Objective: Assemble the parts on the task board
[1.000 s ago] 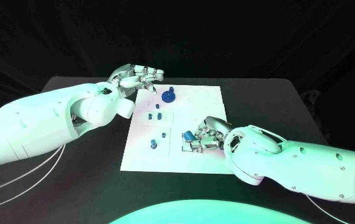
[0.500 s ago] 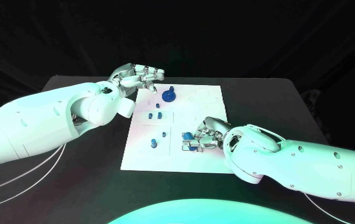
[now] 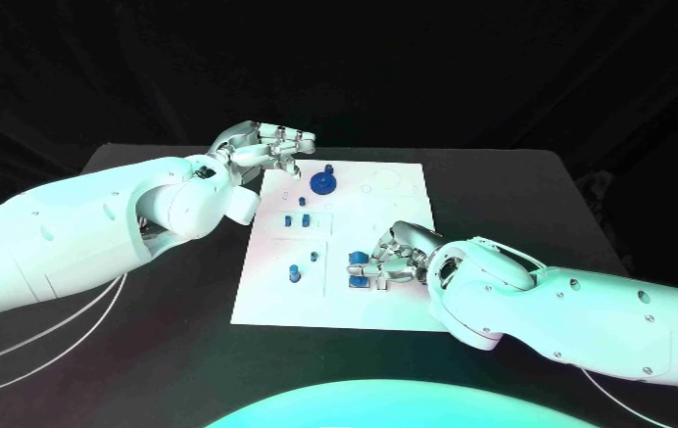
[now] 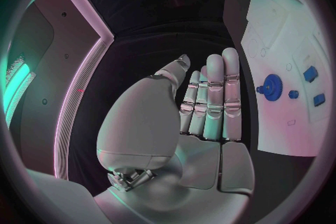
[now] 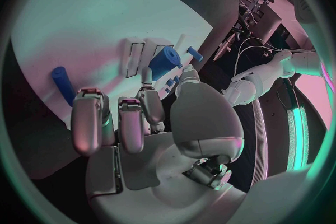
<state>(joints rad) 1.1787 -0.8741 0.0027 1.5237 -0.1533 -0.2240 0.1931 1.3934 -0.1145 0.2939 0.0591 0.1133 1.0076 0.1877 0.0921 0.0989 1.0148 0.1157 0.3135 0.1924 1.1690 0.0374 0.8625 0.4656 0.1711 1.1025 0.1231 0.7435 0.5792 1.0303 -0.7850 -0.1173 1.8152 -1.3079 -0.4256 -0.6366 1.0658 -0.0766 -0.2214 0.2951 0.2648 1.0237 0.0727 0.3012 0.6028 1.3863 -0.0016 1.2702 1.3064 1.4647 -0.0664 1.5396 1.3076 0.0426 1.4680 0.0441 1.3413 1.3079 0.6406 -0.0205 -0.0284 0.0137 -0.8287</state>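
Observation:
The white task board (image 3: 384, 303) lies mid-table. My right hand (image 3: 396, 258) rests over its near right part and pinches a short blue cylinder (image 5: 164, 61) between thumb and fingertip, right at the slots there (image 3: 362, 276). A blue peg (image 5: 61, 82) lies flat on the board (image 5: 84, 22) beside that hand (image 5: 140, 123). A blue gear (image 3: 323, 184) stands at the far side of the board. My left hand (image 3: 266, 148) hovers off the board's far left corner, fingers straight and side by side (image 4: 210, 101), holding nothing. The gear (image 4: 271, 88) is a little way off from it.
Two small blue pieces (image 3: 294, 220) sit in a slot at the board's left middle, and another blue piece (image 3: 294, 273) stands nearer the front. Black table (image 3: 141, 168) surrounds the board. My left forearm (image 3: 127, 222) spans the table's left side.
My right hand has hardly moved, with the blue cylinder still at the board's near right slots. The left hand has stayed where it was.

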